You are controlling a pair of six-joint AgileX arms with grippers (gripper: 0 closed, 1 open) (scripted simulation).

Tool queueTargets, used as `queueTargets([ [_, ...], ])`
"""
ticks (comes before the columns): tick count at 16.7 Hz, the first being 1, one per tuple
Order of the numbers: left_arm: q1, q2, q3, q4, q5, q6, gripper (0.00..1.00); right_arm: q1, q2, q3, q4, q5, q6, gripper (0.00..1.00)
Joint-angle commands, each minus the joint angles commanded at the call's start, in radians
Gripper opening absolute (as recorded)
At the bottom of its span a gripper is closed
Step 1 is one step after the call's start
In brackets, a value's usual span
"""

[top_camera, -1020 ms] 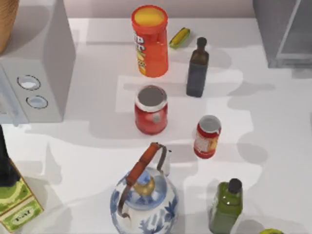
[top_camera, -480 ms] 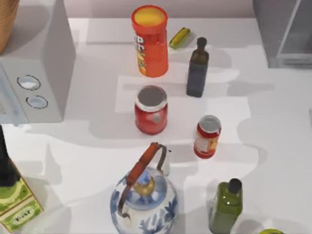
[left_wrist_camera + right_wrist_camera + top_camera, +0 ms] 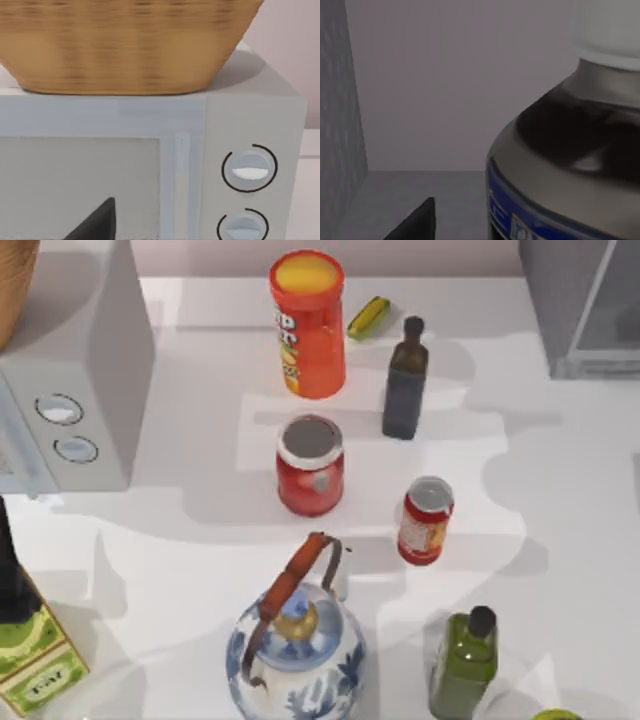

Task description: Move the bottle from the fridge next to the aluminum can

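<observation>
In the right wrist view the bottle (image 3: 570, 165) stands very close, with dark reddish-brown liquid, a white cap and a blue label band. It sits inside the grey fridge (image 3: 445, 90). A dark part of my right gripper (image 3: 415, 225) shows beside the bottle, apart from it. In the top view the fridge (image 3: 580, 300) stands at the table's far right corner. The small red aluminum can (image 3: 426, 520) stands upright right of the table's middle. A dark part of my left gripper (image 3: 95, 225) shows in front of the light-grey box with two dials (image 3: 240, 175).
An orange chip tube (image 3: 307, 322), a dark slim bottle (image 3: 405, 380) and a red jar (image 3: 310, 465) stand behind and left of the can. A blue-and-white kettle (image 3: 295, 645) and a green bottle (image 3: 463, 665) are in front. A wicker basket (image 3: 125, 45) tops the dial box (image 3: 70, 390).
Shadows on the table's right side have shifted. None of the objects on the table has moved.
</observation>
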Motion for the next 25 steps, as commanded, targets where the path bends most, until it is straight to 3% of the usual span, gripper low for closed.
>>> queueTargets([
  [1, 0.000, 0.000, 0.000, 0.000, 0.000, 0.000, 1.00, 0.000, 0.000, 0.000, 0.000, 0.000, 0.000, 1.00],
  [14, 0.000, 0.000, 0.000, 0.000, 0.000, 0.000, 1.00, 0.000, 0.000, 0.000, 0.000, 0.000, 0.000, 0.02],
  [25, 0.000, 0.000, 0.000, 0.000, 0.000, 0.000, 1.00, -0.003, -0.015, 0.005, -0.017, 0.000, 0.002, 0.00],
])
